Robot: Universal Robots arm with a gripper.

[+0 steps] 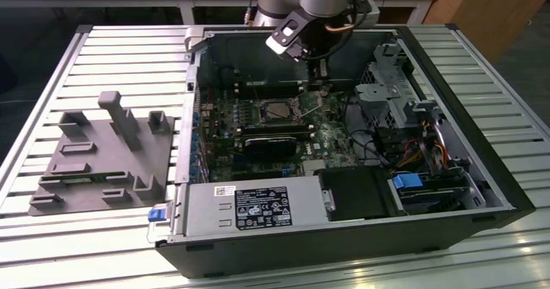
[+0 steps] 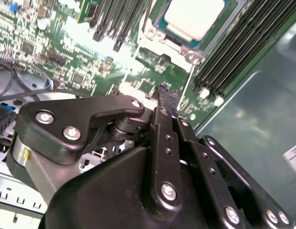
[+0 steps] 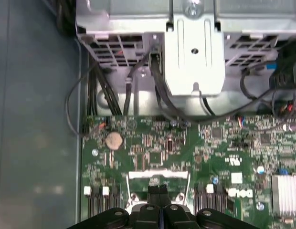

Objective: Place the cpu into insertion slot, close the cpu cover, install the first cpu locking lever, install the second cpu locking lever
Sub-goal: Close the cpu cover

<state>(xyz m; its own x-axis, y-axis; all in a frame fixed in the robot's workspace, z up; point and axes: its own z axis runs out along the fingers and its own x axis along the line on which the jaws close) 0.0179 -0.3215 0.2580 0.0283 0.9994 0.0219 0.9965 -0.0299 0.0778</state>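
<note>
The cpu (image 2: 193,16), with its dull silver top, lies flat in the insertion slot (image 1: 277,111) on the green motherboard. The cpu cover (image 2: 163,44) stands open as a silvery frame beside it. Its thin metal edge reaches out from the socket, right beside my fingertips. My gripper (image 2: 168,96) is shut, its black fingers (image 3: 160,191) pressed together with nothing visible between them. It hovers low over the board just off the socket's edge. In the exterior view the gripper (image 1: 316,82) hangs inside the case, behind the socket.
The open computer case (image 1: 481,141) lies on a slatted table. It holds a power supply (image 1: 257,205), a metal drive cage (image 3: 193,52) with dark cables (image 3: 160,95), and black memory slots (image 2: 243,43). A grey fixture block (image 1: 103,154) stands at the exterior view's left.
</note>
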